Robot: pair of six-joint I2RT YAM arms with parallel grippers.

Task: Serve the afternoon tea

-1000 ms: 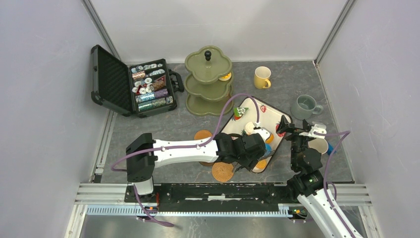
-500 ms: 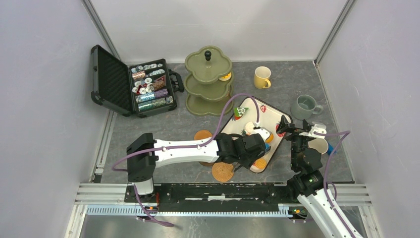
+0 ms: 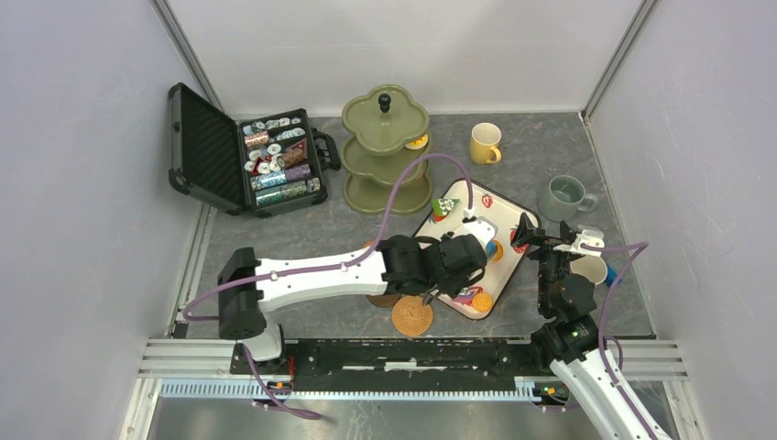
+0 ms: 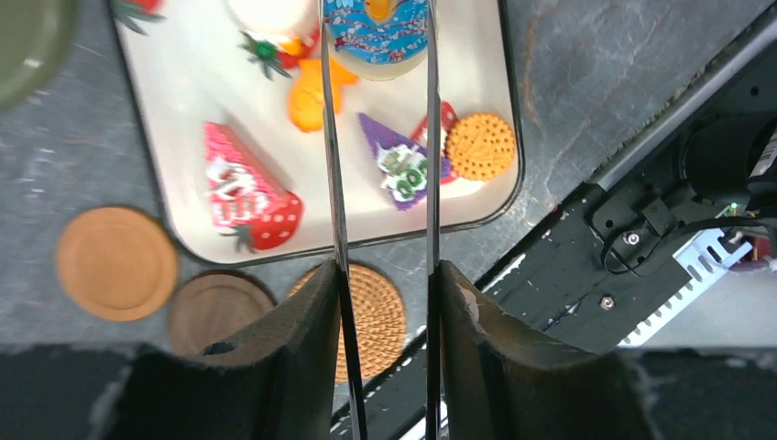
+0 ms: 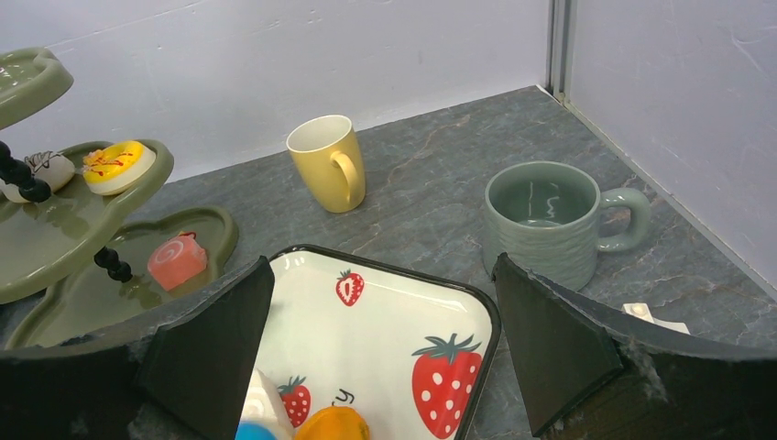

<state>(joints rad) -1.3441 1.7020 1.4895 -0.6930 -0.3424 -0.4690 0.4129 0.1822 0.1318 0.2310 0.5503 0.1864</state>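
The left hand [image 3: 484, 247] is narrowed onto the blue-iced donut [image 4: 377, 38]. Its thin, shiny blades press the donut's two sides over the far half of the tray [image 4: 174, 110]. I cannot tell whether the donut is off the tray or resting on it.

The move ahead likely turns on where the stand [image 3: 366, 163] lies. In the top view it is between ten and eleven o'clock from that hand, across part of the tray, on the left arm's side. The donut is round, so no long axis matters, only keeping it flat.

The right hand [image 3: 546, 235] stands wide at the tray's three o'clock edge, holding nothing and farther from the stand.

The donut has glossy patterned icing over a pale base and looks hard and slippery. The stand is smooth olive with lobed tiers and a black knob. Its middle tier carries a yellow-topped cake [image 5: 117, 165] and its bottom tier a pink roll [image 5: 179, 259], with room beside each. The tray is white, strawberry-printed and black-rimmed.
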